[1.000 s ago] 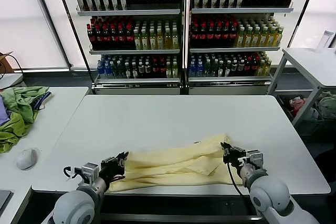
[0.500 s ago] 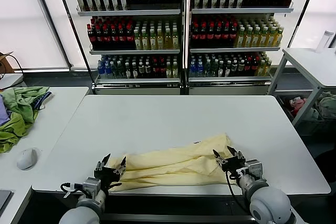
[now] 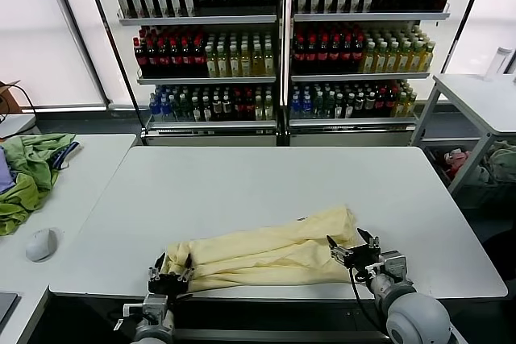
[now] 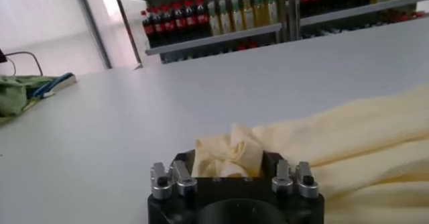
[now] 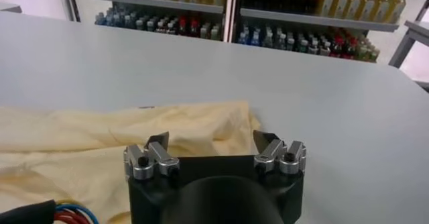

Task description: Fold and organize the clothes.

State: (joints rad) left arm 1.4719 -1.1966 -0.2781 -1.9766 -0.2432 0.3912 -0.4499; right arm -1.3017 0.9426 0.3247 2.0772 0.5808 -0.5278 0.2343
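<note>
The pale yellow T-shirt (image 3: 266, 251) lies folded into a long band along the front of the white table (image 3: 266, 175), with its right end angled away from me. My left gripper (image 3: 171, 265) is open at the shirt's left end. In the left wrist view the bunched cloth (image 4: 231, 153) sits between the spread jaws of that gripper (image 4: 228, 161). My right gripper (image 3: 349, 245) is open at the shirt's right end. In the right wrist view it (image 5: 211, 140) is empty, and the shirt (image 5: 100, 138) lies just ahead of it.
Green garments (image 3: 28, 171) and a computer mouse (image 3: 40, 243) lie on a side table at the left. Shelves of bottles (image 3: 278, 38) stand behind the table. Another white table (image 3: 484, 98) stands at the far right.
Both grippers have opened and drawn back toward the table's front edge. The left one has let go of the shirt's left end, which now rests on the table.
</note>
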